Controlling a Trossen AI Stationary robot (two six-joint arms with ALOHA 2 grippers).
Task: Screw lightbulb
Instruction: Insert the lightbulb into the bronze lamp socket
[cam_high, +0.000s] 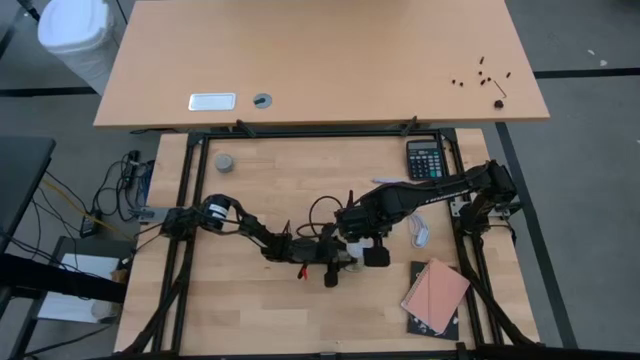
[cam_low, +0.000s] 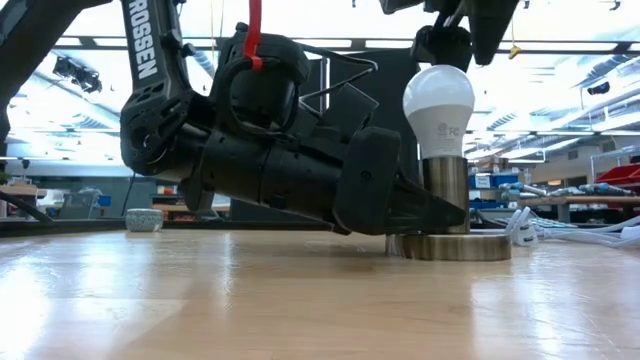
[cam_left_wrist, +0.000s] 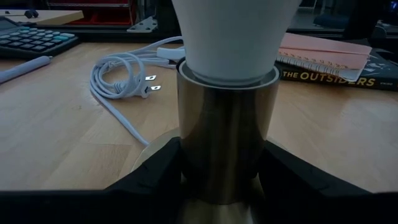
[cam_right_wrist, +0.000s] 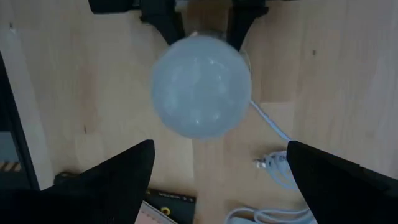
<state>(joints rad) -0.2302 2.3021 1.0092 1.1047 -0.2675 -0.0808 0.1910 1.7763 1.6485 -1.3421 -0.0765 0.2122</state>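
Observation:
The white lightbulb (cam_low: 438, 100) stands upright with its screw end down in the brass socket cylinder (cam_low: 445, 185) of the lamp, which rises from a round disc base (cam_low: 450, 246) on the table. My left gripper (cam_left_wrist: 227, 180) lies low along the table and is shut on the socket; the bulb (cam_left_wrist: 233, 37) sits right above its fingers. My right gripper (cam_right_wrist: 217, 155) hangs above the bulb (cam_right_wrist: 202, 87), pointing down. Its fingers are wide open and touch nothing. It shows at the top of the low view (cam_low: 450, 30). My left gripper pinches the socket cylinder (cam_left_wrist: 227, 137) between its two fingers, one finger (cam_left_wrist: 155, 171) on each side, low on the cylinder just above the disc base. The fingers come in level, close to the table top. The lamp stands upright with its base on the table.
A white cord with a plug (cam_left_wrist: 124, 74) lies coiled beyond the lamp. A calculator (cam_high: 427, 158) is at the far right, a book under a pink notebook (cam_high: 437, 297) at the near right, and a small grey cap (cam_high: 224, 162) at the far left.

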